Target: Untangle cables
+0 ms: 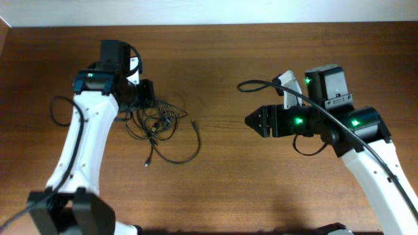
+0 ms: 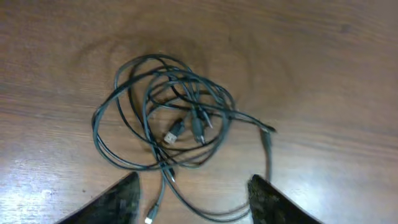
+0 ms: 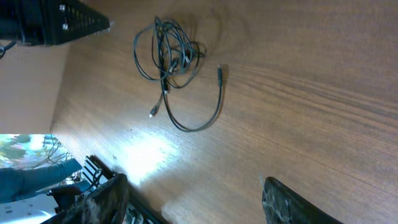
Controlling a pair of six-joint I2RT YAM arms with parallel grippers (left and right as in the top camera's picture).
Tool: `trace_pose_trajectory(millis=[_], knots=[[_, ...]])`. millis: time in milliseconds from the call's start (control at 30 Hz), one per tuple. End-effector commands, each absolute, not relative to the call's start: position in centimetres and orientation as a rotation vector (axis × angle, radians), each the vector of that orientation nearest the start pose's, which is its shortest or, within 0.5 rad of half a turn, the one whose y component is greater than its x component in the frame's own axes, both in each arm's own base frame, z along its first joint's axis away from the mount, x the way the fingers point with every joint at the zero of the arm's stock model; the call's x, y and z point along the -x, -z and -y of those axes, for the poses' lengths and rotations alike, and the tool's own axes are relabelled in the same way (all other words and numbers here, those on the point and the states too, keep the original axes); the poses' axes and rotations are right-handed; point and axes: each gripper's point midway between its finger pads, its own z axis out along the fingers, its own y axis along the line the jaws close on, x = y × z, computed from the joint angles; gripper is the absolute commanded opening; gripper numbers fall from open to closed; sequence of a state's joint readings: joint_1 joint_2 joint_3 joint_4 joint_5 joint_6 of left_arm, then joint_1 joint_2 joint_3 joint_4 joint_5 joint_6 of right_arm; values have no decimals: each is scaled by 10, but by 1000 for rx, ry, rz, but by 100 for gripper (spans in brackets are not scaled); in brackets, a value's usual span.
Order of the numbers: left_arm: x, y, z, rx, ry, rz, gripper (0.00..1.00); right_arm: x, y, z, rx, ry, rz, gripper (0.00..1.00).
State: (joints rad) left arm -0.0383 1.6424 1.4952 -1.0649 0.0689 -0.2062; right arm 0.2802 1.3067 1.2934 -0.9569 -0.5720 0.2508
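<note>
Dark brown wood-grain table [image 1: 215, 59] under everything. White-and-black L arm [image 1: 85, 137] and R arm [image 1: 379, 163] well apart. L gripper [image 2: 193, 179]: jaws apart, nothing gripped, at edge of tangle. R gripper [image 3: 193, 179]: jaws spread wide, empty, well clear. Thin black flexible cables [image 2: 168, 118] in loose knotted loops on table left of centre, poss. not touching L fingers [image 2: 124, 199]. One strand ending in small silver-tipped plug [image 2: 149, 219].

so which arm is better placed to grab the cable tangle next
Left, probably: the left end effector hovers open close by the cables, while the right end effector sits well off to the side.
</note>
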Motion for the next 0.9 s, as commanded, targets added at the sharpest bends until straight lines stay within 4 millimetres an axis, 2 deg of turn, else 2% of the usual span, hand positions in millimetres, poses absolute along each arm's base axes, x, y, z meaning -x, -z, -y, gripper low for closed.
trace_pose_trajectory(millis=[0, 33, 67, 167, 300, 400, 500, 533, 567, 600, 800, 867], knots=[[-389, -148, 25, 231, 108, -2813, 38, -287, -244, -178, 279, -918, -2555, 69], [-395, -144, 32, 219, 146, -2809, 32, -287, -244, -178, 279, -917, -2556, 68], [-403, -141, 39, 222, 193, -2792, 33, -287, -244, -178, 279, -917, -2557, 69], [-422, -128, 41, 371, 230, -2754, 33, -287, -243, -178, 279, -918, -2558, 68], [-432, -88, 42, 507, 236, -2800, 33, -287, -243, -178, 279, -917, -2557, 69], [-438, -70, 42, 530, 229, -2814, 34, -287, -243, -178, 279, -917, -2558, 69], [-450, -66, 42, 540, 242, -2774, 33, -287, -243, -178, 279, -917, -2558, 69], [-451, -66, 42, 539, 242, -2772, 31, -287, -243, -178, 279, -917, -2557, 69], [-452, -67, 42, 538, 243, -2768, 24, -287, -243, -178, 279, -917, -2558, 69], [-452, -67, 42, 538, 244, -2767, 24, -287, -243, -178, 279, -917, -2559, 69], [-443, -63, 43, 848, 281, -2744, 28, -288, -238, -174, 263, -883, -2580, 69], [-443, -63, 44, 901, 290, -2731, 28, -287, -238, -174, 263, -884, -2581, 69]])
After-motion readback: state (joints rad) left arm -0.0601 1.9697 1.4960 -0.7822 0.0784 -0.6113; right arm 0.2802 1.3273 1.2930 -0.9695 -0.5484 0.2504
